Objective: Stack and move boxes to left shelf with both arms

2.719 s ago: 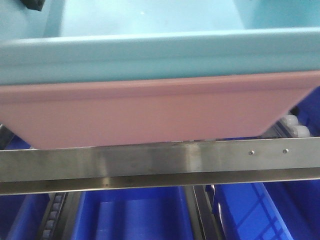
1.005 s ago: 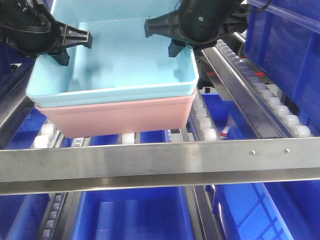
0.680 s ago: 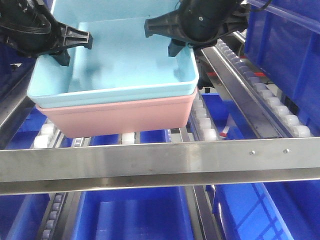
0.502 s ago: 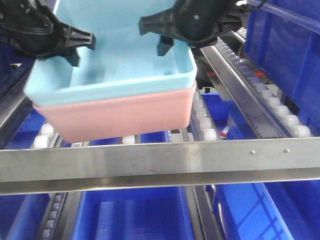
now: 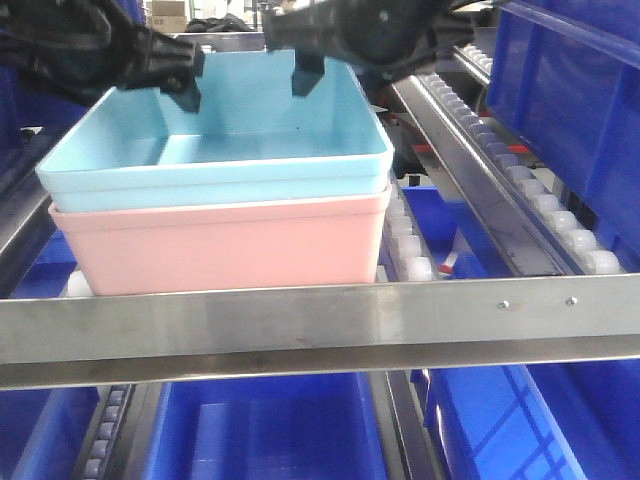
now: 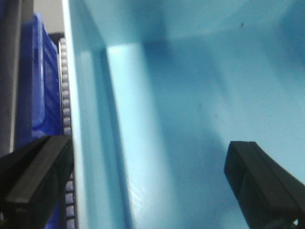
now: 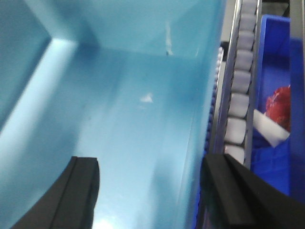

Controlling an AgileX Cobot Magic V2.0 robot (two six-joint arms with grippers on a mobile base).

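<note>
The light blue box (image 5: 215, 170) sits nested in the salmon pink box (image 5: 220, 245). The stack rests level on the left shelf's rollers, right behind the steel front bar (image 5: 320, 325). My left gripper (image 5: 165, 75) is open at the stack's back left. In the left wrist view it (image 6: 147, 186) straddles the blue box's left wall (image 6: 95, 143), one finger outside and one inside. My right gripper (image 5: 335, 60) is open at the back right. In the right wrist view it (image 7: 152, 191) straddles the right wall (image 7: 202, 119), without clamping it.
Big dark blue crates stand under the shelf (image 5: 270, 430) and at the upper right (image 5: 580, 100). A roller rail (image 5: 520, 190) runs along the right of the stack. A lower crate holds a red and white object (image 7: 279, 102).
The stack was held tilted above the rollers; now it lies level, lower and closer to the front bar. Both grippers have let go and drawn back toward the rear.
</note>
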